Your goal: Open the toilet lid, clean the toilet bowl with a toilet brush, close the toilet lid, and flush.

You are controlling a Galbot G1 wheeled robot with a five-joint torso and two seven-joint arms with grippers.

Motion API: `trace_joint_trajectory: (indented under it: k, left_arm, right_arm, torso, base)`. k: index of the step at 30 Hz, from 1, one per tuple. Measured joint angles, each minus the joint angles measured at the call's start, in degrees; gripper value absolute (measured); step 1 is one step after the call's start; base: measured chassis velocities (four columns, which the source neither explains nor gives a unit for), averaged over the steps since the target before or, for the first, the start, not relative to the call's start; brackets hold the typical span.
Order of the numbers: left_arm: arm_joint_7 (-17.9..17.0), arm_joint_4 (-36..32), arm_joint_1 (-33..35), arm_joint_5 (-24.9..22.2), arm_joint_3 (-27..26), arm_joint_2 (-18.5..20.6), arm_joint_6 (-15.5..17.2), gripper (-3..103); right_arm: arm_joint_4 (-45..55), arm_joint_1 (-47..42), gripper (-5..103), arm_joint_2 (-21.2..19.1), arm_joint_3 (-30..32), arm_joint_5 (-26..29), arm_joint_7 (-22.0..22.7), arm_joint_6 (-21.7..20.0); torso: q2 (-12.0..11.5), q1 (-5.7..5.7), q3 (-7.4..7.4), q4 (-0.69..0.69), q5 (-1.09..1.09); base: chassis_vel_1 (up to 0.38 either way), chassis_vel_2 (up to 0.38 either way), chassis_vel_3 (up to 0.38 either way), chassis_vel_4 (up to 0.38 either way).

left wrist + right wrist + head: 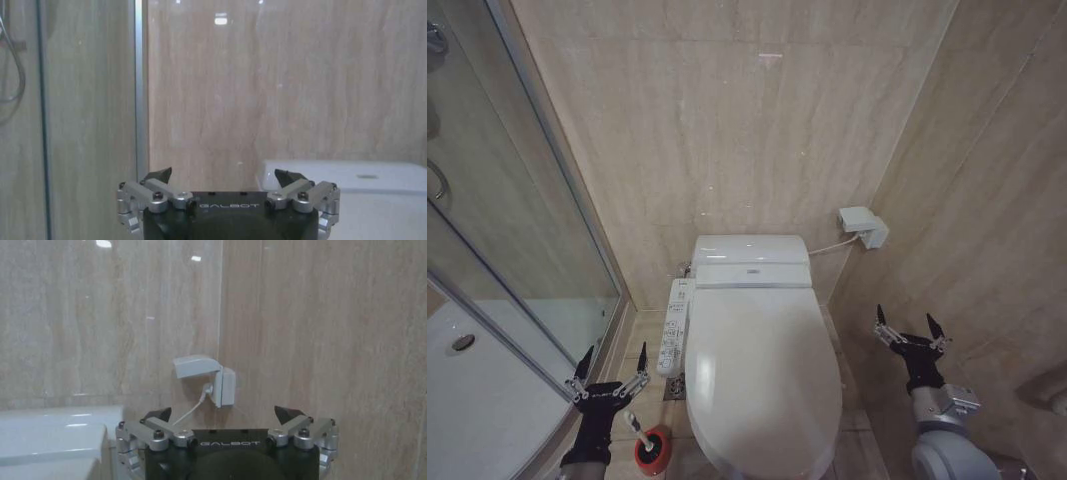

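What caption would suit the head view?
Both grippers, left and right, open beside the closed toilet lid; toilet brush in its holder.

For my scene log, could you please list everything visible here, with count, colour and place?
toilet lid: one, white, shut over the bowl, centre
rear unit: one, white, boxy, behind the lid
control panel: one, white, along the toilet's left side
toilet brush: one, white handle, in its holder
holder cup: one, red, on the floor left of the toilet
wall socket: one, white, right wall
shower glass: one, clear, far left
left gripper: open, above the brush
right gripper: open, right of the toilet
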Motion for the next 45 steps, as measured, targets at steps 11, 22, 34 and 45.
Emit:
trace_joint_trajectory:
  k: [11, 22, 34, 45]
  left_arm:
    - [1.98, 7.28, -15.48, -5.9, -1.48, 0.36, 15.14, 100]
    - [2.3, 3.44, -12.47, 1.48, -2.31, 0.25, 7.09, 100]
    - [3.12, 3.87, -11.16, 1.61, -3.25, -0.41, 3.54, 100]
    - [3.03, 5.4, -11.44, 1.64, -2.88, -0.85, 3.12, 100]
  right_arm:
    - [0.0, -0.01, 100, 0.0, 0.0, 0.0, 0.0, 0.0]
    - [0.0, -0.01, 100, 0.0, 0.0, 0.0, 0.0, 0.0]
    - [0.0, 0.0, 100, 0.0, 0.0, 0.0, 0.0, 0.0]
    - [0.0, 0.0, 100, 0.0, 0.0, 0.0, 0.0, 0.01]
  torso:
    - [0.0, 0.01, 0.0, -0.06, -0.01]
    - [0.0, 0.0, 0.0, 0.0, 0.0]
    - [0.0, 0.0, 0.0, -0.01, 0.0]
    - [0.0, 0.01, 0.0, -0.01, 0.0]
  base:
    - [0.0, 0.0, 0.0, 0.0]
    - [0.0, 0.0, 0.0, 0.0]
    - [0.0, 0.0, 0.0, 0.0]
    - [0.0, 0.0, 0.0, 0.0]
